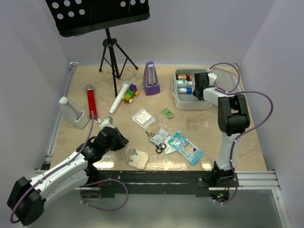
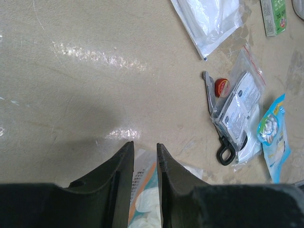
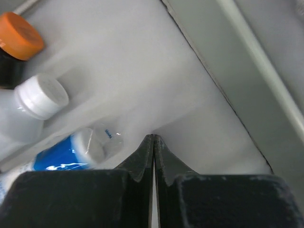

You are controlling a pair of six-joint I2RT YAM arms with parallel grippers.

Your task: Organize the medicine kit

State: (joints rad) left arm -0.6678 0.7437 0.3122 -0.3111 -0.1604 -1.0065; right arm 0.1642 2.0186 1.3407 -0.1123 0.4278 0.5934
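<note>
Medicine kit (image 1: 188, 105) sits open at the upper right of the bench (image 1: 204, 128). Right tool (image 3: 153, 137) is inside it, clenched on nothing, near a blue bottle (image 3: 61, 154). Left tool (image 2: 145, 149) is at lower left, jaws narrowly apart by a packet of gloves. It is not grasping the packet.
</note>
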